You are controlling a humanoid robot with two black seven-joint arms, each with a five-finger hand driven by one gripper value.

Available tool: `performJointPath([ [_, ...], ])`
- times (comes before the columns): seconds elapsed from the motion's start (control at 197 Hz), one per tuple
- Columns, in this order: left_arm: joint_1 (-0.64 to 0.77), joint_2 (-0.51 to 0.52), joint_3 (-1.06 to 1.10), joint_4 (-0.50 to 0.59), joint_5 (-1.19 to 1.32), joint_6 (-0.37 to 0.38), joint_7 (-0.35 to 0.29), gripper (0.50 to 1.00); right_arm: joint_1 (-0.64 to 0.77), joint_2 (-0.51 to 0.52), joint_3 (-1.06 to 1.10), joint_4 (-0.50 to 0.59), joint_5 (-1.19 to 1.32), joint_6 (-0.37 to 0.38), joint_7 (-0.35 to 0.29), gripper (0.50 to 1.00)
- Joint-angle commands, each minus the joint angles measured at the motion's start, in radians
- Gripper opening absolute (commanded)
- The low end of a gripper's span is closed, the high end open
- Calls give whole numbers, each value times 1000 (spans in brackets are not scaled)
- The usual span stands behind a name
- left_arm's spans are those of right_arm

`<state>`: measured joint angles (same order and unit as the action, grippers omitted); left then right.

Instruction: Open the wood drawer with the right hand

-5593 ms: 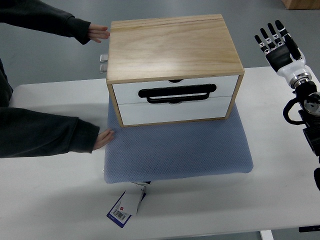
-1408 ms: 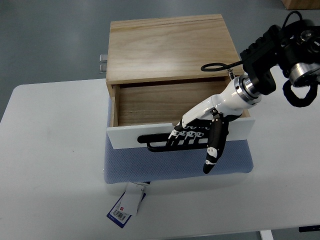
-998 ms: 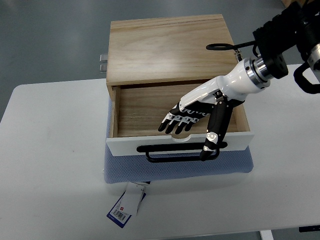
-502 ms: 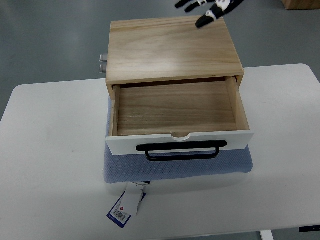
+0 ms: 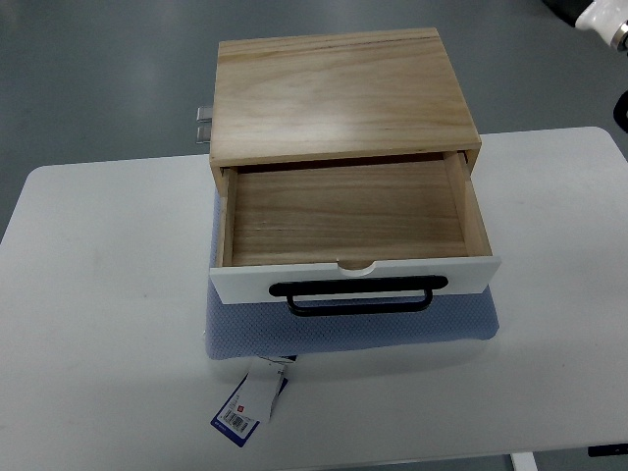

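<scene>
Drawer (image 5: 345,218) stands pulled out toward the near side — long axis left to right, black handle (image 5: 357,294) facing near, on the blue mat (image 5: 343,329). Right arm (image 5: 606,18) barely shows far right; its fingers can't be seen.

The light wooden box-shaped cabinet (image 5: 339,93) stands on the far part of the grey-blue textured rectangular mat (image 5: 348,329), which lies on the white table (image 5: 98,324). The cabinet's wooden drawer (image 5: 343,211) juts from its near side over the mat, with the black bar handle (image 5: 358,294) on the drawer's near face. A white paper tag (image 5: 245,404) lies on the table at the mat's near left corner, and two small metal hinges (image 5: 203,124) sit on the cabinet's left side towards its far end.
</scene>
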<state>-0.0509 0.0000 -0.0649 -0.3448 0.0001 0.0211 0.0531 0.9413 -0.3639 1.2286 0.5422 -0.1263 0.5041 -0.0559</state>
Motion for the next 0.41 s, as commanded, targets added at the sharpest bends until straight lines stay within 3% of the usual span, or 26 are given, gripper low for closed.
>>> performJointPath([
  [0.0,0,0,-1,3,0,0,1,1000,-84,34,8,-11,128,-15,39,944],
  [0.405,0,0,-1,-3,0,0,1,1000,-157,106,9,-25,188,-44,74,944],
])
